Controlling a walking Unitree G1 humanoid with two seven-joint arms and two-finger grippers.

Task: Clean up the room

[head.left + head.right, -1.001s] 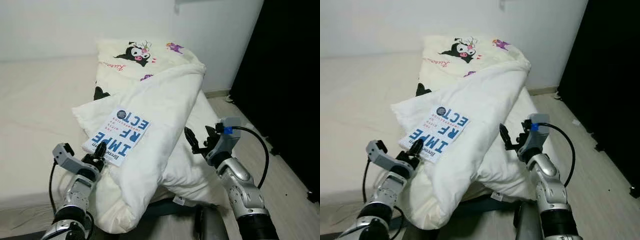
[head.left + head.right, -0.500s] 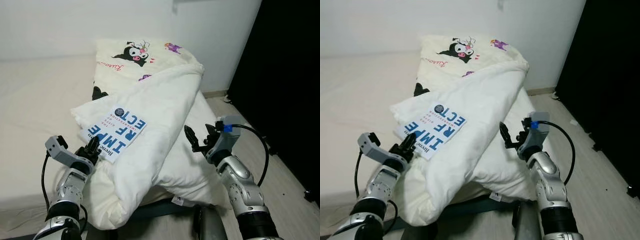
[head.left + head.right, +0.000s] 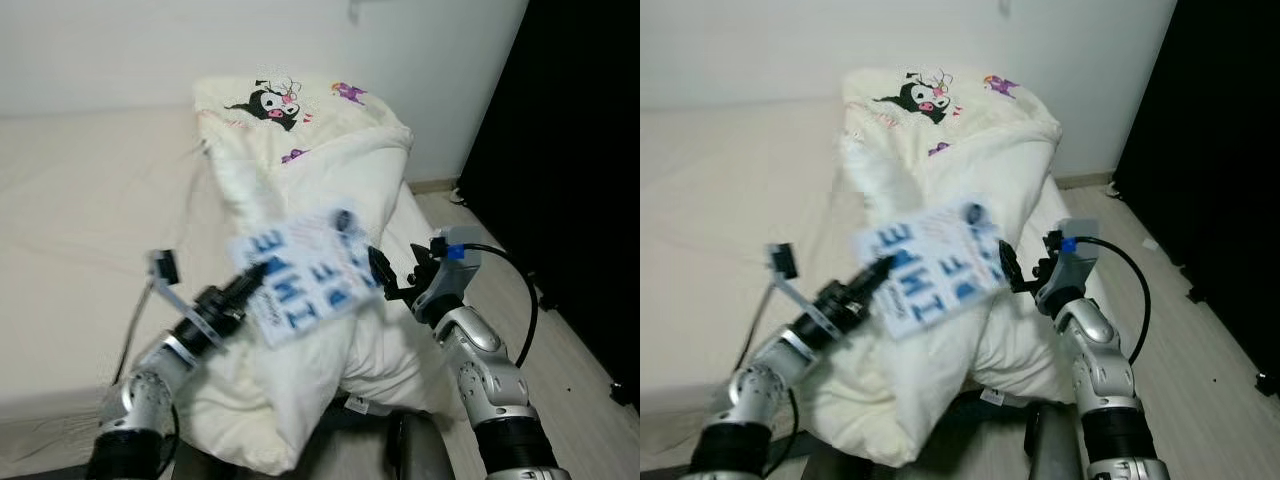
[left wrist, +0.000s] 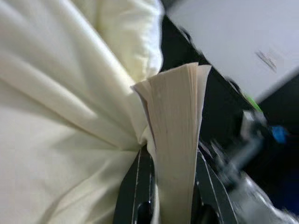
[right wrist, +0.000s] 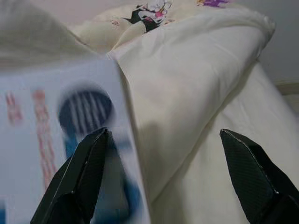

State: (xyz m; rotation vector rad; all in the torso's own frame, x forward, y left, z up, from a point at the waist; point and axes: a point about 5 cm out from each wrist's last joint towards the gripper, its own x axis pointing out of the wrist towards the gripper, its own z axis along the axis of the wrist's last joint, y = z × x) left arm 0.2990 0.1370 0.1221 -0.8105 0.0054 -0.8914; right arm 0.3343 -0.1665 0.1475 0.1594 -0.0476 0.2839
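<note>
A white paperback book (image 3: 305,275) with blue lettering hangs blurred in the air above the crumpled cream duvet (image 3: 330,180). My left gripper (image 3: 250,276) is shut on its left edge; in the left wrist view the page block (image 4: 175,140) stands between the two black fingers (image 4: 133,186). My right gripper (image 3: 394,276) is open just right of the book, at the duvet's side. In the right wrist view the book's cover (image 5: 56,154) sits in front of one finger (image 5: 84,177), and the other finger (image 5: 252,172) stands far apart from it.
A pillow with a black cartoon character (image 3: 270,100) lies at the head of the bed (image 3: 80,200). A dark surface (image 3: 570,150) rises along the right. A strip of wooden floor (image 3: 565,370) runs between it and the bed.
My left gripper has lifted the book off the duvet and swung it right, up to the right gripper. The duvet's folded corner has shifted. The right arm has barely moved.
</note>
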